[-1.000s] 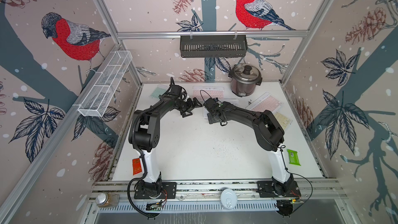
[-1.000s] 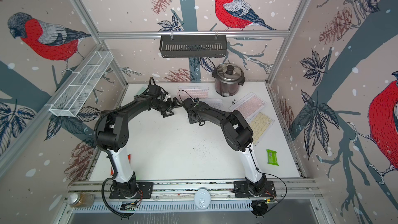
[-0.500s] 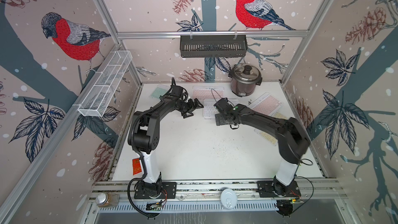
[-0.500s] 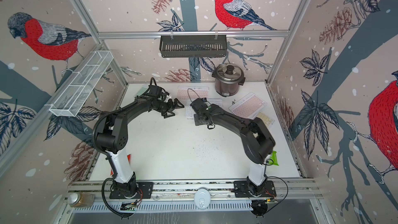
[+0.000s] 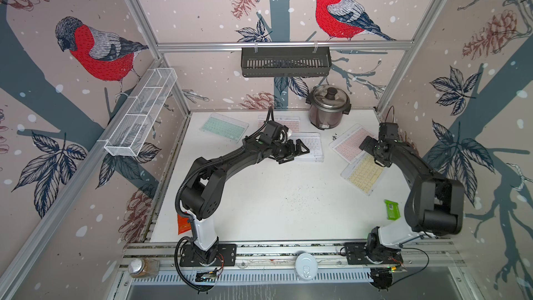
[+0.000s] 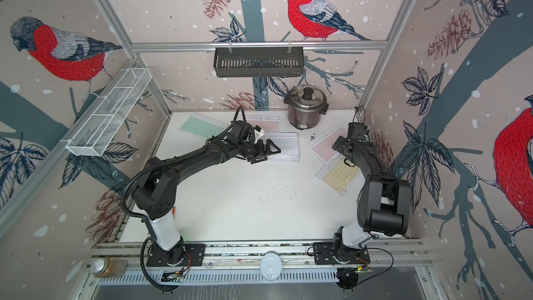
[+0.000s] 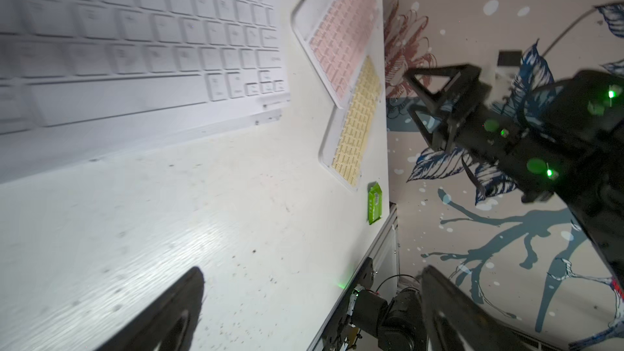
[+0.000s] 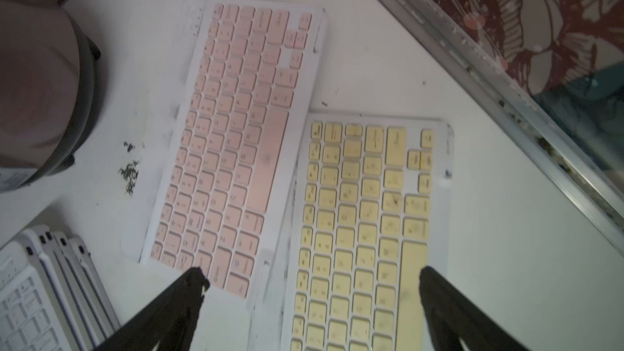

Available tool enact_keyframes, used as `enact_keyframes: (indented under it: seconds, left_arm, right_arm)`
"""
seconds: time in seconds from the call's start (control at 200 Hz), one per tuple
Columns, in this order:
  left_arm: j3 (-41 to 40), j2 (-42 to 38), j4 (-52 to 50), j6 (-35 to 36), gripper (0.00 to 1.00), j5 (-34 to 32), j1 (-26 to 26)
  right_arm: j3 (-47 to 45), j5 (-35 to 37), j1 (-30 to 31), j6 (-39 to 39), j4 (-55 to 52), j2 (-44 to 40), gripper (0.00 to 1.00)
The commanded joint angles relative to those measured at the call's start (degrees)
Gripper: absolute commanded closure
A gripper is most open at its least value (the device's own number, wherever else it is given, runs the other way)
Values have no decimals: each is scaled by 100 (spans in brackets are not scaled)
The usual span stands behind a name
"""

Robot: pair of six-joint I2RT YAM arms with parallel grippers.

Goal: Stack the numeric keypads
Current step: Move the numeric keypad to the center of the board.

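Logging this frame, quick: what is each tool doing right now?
Left tool: open, holding nothing.
Right tool: open, holding nothing.

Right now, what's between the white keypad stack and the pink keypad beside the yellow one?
Bare table with a few dark crumbs, clearest in the right wrist view.

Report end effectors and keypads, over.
Left end effector open, empty, at white-keyed keypad stack. Right end effector open above pink-keyed flat keypad and yellow-keyed flat keypad. No obstruction seen.
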Motion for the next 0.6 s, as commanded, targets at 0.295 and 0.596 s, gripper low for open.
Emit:
enact_keyframes:
  seconds: [0.295, 0.596]
  left_arm:
    - [219, 806, 816, -502, 1, 218, -528]
    - [658, 1266, 416, -266, 1, 312, -521]
  right_arm:
    - [1021, -466, -648, -868, 860, 1775, 0]
    - [1486, -771, -777, -983, 1155, 2457, 0]
